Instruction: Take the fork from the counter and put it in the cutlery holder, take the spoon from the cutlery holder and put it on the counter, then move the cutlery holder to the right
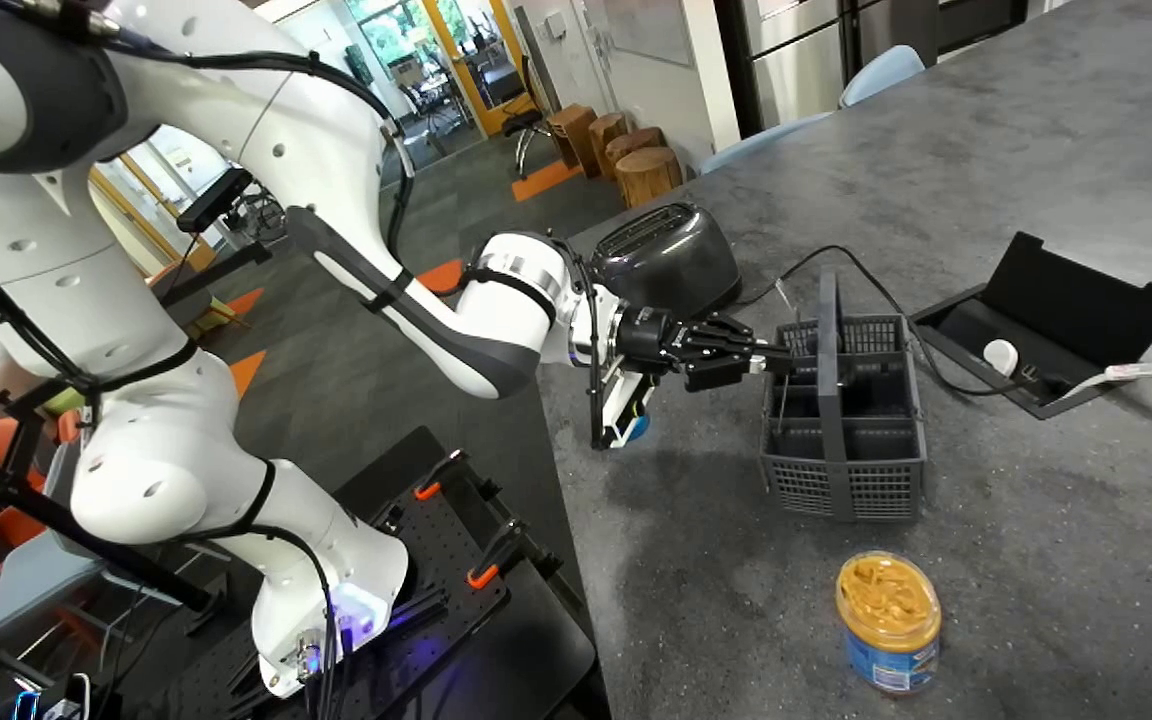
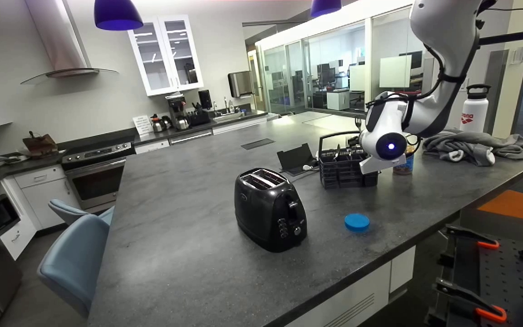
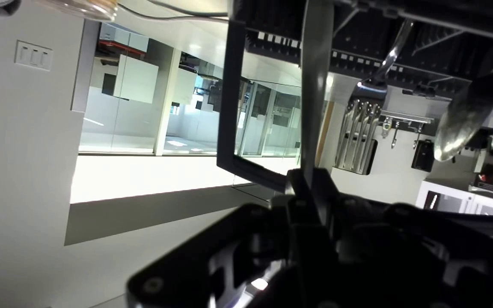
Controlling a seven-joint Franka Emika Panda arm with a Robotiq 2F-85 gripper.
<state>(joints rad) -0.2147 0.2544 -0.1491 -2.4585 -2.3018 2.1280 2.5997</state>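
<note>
- so the gripper (image 3: pixel 310 184) is clamped on a thin metal utensil (image 3: pixel 317 85), jaws almost together because there's only a flat strip of steel between them. which utensil? can't tell, there's no head i can tie to it for sure.
- a fork (image 3: pixel 372 90) and a spoon (image 3: pixel 464 117) stick up heads-up from the cutlery holder (image 1: pixel 841 490), probably so they're easy to spot and grab. can't say if the spoon's the one the task means.
- my guess: it's pinched high so the rest can hang down toward the holder, for slotting it in. the lower end runs out of the wrist view, so no clue how deep it sits.
- the holder stands upright on the counter (image 1: pixel 716 560), carry handle (image 3: pixel 228 98) up. shifting it right looks like a job for last.
- pose: the arm (image 1: pixel 311 150) bends over the counter's edge, gripper roughly level at the holder's robot-side rim. coming in sideways suits an upright stem imo.
</note>
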